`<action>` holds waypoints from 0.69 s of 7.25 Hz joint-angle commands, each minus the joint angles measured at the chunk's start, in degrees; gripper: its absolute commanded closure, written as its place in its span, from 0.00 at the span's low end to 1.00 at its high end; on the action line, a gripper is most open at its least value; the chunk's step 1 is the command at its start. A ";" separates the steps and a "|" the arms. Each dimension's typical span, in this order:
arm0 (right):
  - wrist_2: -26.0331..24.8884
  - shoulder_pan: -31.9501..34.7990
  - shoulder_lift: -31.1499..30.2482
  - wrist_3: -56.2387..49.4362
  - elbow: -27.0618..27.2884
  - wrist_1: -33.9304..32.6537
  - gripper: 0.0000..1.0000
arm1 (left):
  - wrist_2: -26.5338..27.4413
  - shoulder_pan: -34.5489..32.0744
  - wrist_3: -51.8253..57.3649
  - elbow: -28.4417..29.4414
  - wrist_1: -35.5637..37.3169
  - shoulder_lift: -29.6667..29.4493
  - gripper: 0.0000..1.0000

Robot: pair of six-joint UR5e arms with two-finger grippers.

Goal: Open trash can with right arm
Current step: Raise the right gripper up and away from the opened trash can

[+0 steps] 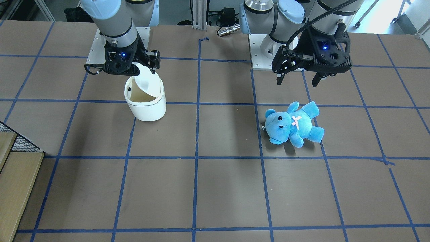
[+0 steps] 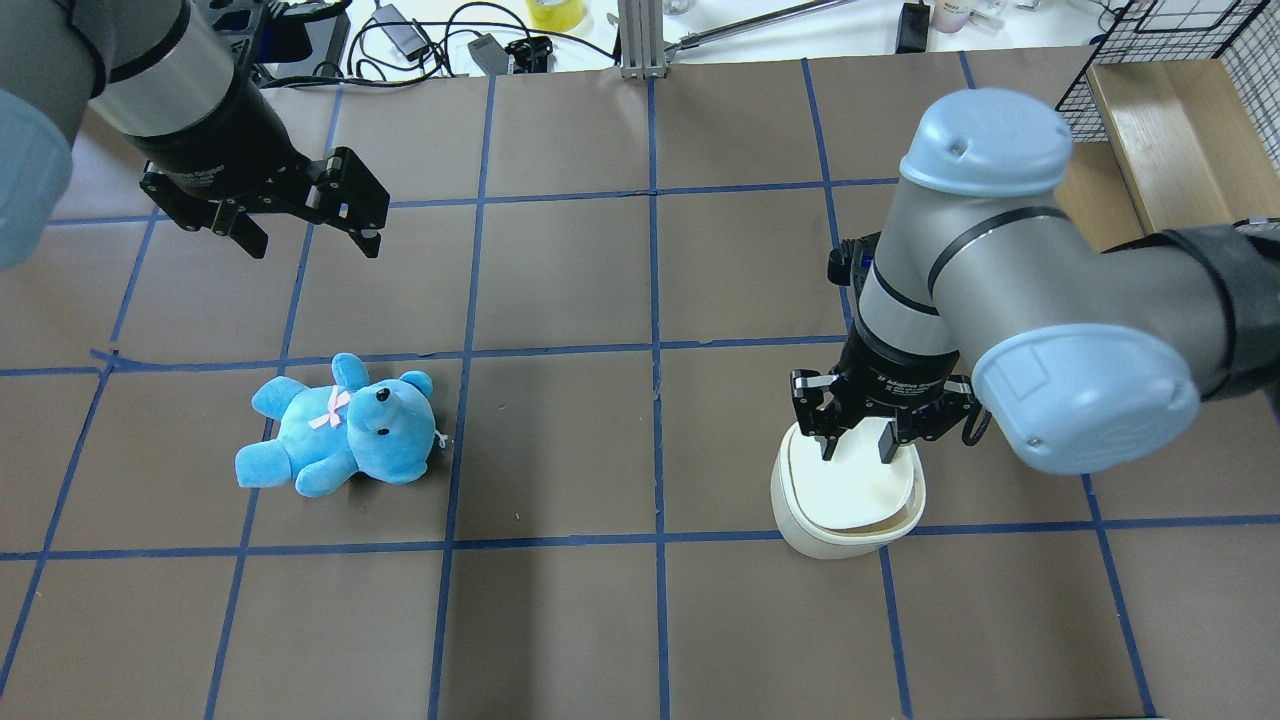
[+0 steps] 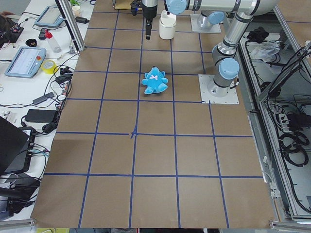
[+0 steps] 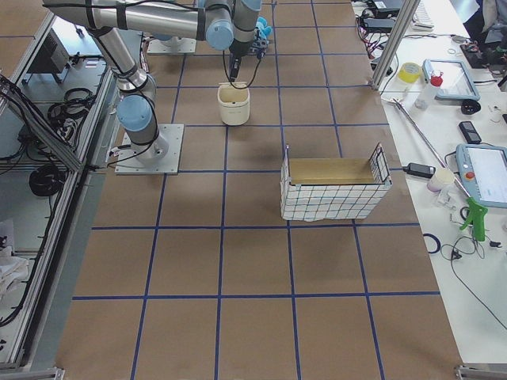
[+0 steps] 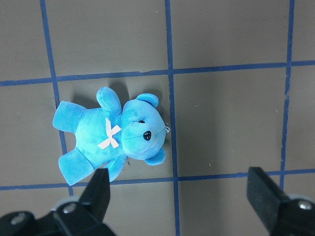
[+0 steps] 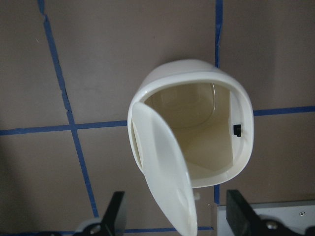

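The white trash can (image 1: 147, 106) stands on the table with its flip lid (image 1: 146, 81) tilted up, and the beige inside shows. My right gripper (image 1: 144, 65) hangs directly over it, jaws open, with the raised lid's edge between the fingers. In the right wrist view the lid (image 6: 165, 172) rises toward the camera between the two fingers (image 6: 115, 214), over the open can (image 6: 206, 132). In the overhead view the right gripper (image 2: 858, 440) is over the can (image 2: 848, 505). My left gripper (image 2: 308, 238) is open and empty, hovering apart.
A blue teddy (image 1: 294, 124) lies on its back below the left gripper (image 1: 297, 79) and also shows in the left wrist view (image 5: 113, 132). A wire basket with a wooden floor (image 4: 333, 186) stands at the table's end on my right. Blue tape lines grid the brown table.
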 commanded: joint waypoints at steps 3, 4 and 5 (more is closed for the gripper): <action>-5.99 -2.49 5.99 -6.30 -19.44 2.85 0.00 | 0.00 0.00 0.00 0.00 0.00 0.00 0.00; -5.39 -3.28 6.25 -6.04 -19.20 -3.34 0.00 | 0.00 0.00 0.00 0.00 0.00 0.00 0.00; -6.08 -3.20 6.26 -5.61 -19.28 -4.10 0.00 | 0.00 0.00 0.00 0.00 0.00 0.00 0.00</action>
